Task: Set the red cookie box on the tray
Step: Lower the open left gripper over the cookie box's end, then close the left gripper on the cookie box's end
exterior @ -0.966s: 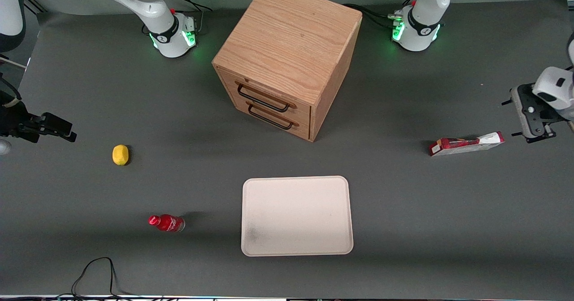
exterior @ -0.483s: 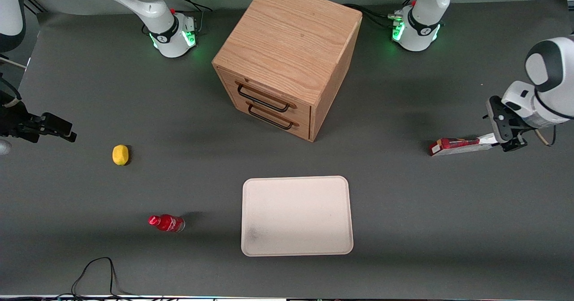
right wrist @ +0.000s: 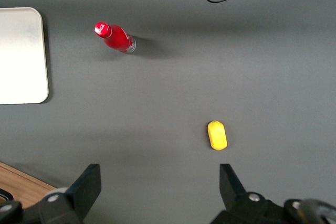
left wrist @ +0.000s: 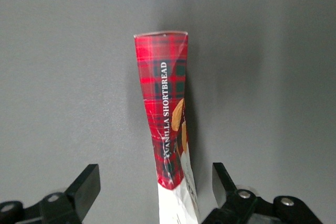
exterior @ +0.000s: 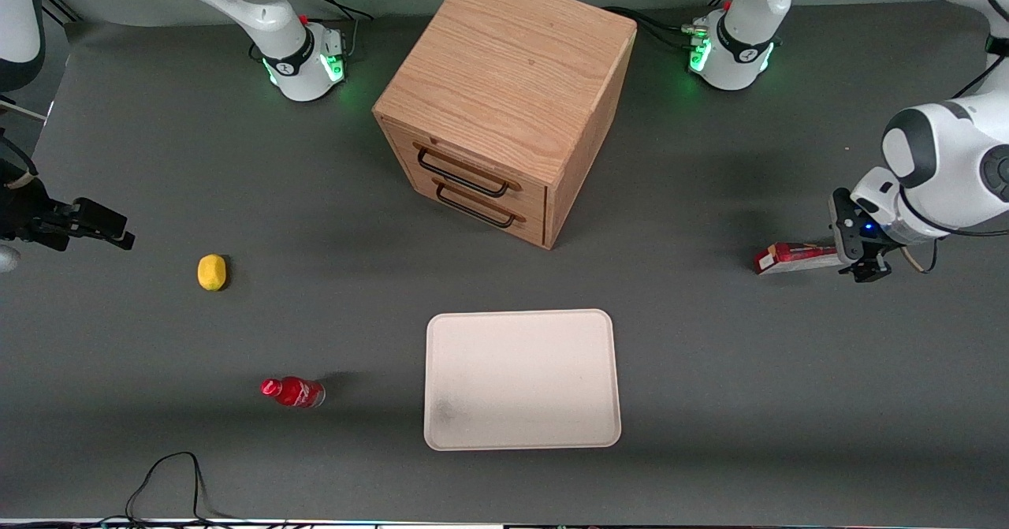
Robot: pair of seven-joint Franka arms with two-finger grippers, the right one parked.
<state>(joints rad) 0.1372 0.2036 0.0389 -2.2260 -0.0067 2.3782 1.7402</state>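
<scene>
**Gripper still above the white end of the box, not yet closed**

Gripper (exterior: 859, 255) is still up in the air at the working arm's end of the table, over the white-panel end of the red cookie box (exterior: 792, 257). In the wrist view I see its fingers (left wrist: 86, 187) spread wide, one on each side of the box (left wrist: 165, 124), with clear gaps both sides. Nothing pinched yet.

Key relation: the box's long axis runs straight out from the gripper, away from the wrist camera, and the fingers close across its short width. Good alignment for a cross-width pinch. I judge the grasp point is close to the box's end rather than its middle, so the free end may droop or swing when lifted.

Box lies flat on the table, well apart from the tray (exterior: 522, 379). Its long axis in the front view runs roughly along the table's length, red end pointing toward the tray's side of the table. Tray is nearer the front camera than the box and off toward the table's middle.

Room for moving: bare mat between box and tray, no obstacle on that line. Wooden drawer cabinet (exterior: 504, 103) stands farther from the front camera than that path, so I judge it out of the way. Red bottle (exterior: 292, 392) and lemon (exterior: 211, 271) lie toward the parked arm's end, well apart from it all.

Tray is bare, so the box can land anywhere on it.
</scene>
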